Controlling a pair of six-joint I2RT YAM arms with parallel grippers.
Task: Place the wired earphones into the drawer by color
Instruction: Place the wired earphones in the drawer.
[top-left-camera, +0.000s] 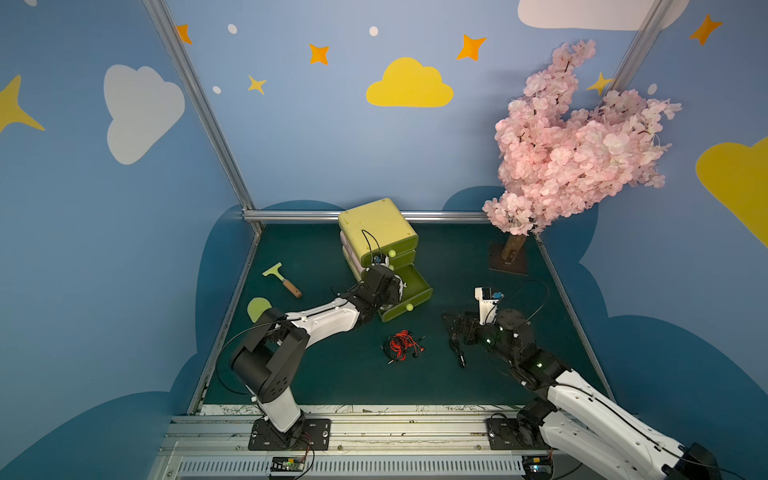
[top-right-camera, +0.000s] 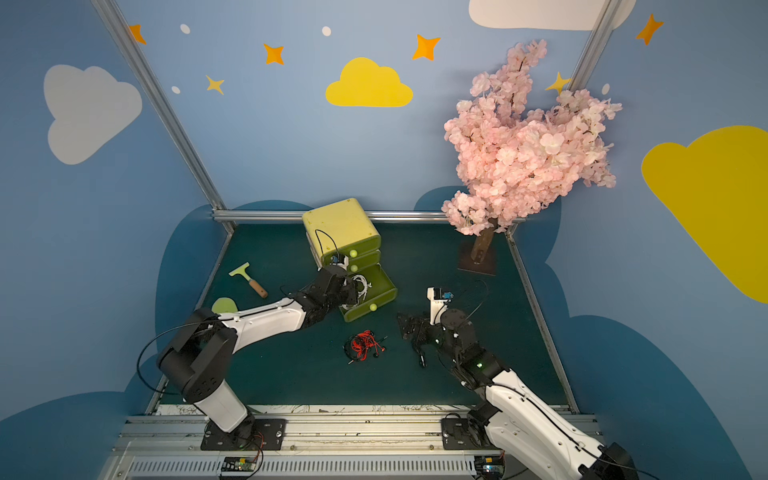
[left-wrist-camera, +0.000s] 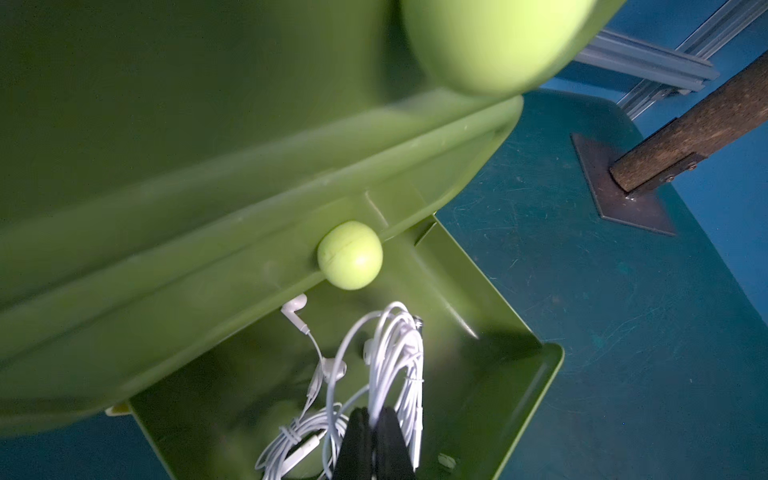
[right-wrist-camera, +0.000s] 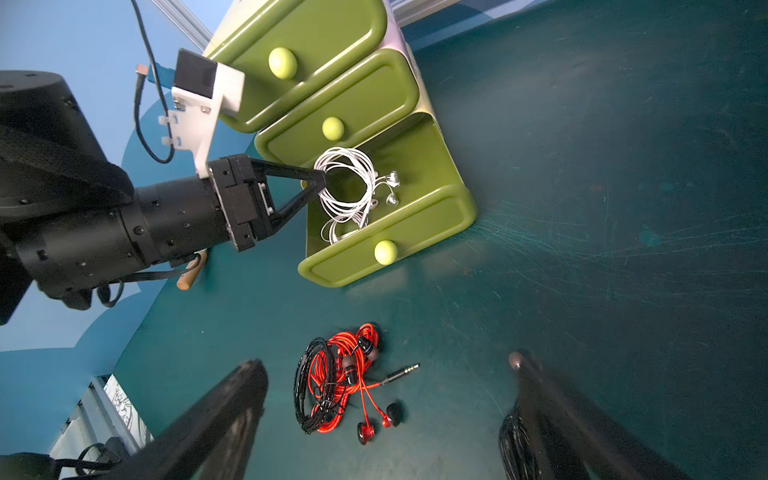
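the pink blossom tree (top-left-camera: 577, 137) fills the upper right of both top views and has no part in the work. in the middle stands the green drawer unit (top-left-camera: 380, 232), with the two upper drawers shut and the bottom drawer (right-wrist-camera: 415, 174) pulled out. the left gripper (right-wrist-camera: 322, 183) reaches into this open drawer, its fingers pressed together and pinching the white earphones (right-wrist-camera: 353, 187); the coil hangs inside the drawer (i judge it is not let go yet). the right gripper (right-wrist-camera: 386, 399), at the lower edge of the right wrist view, is spread wide and holds nothing. the red-and-black earphones (top-left-camera: 402, 344) lie on the mat in the lower middle of a top view, between these open fingers in the right wrist view. the black earphones (right-wrist-camera: 515, 449) lie on the mat just beside one finger, lower right there. so i judge the first of three bundles is nearly placed, and two are left, with two drawers still to open.
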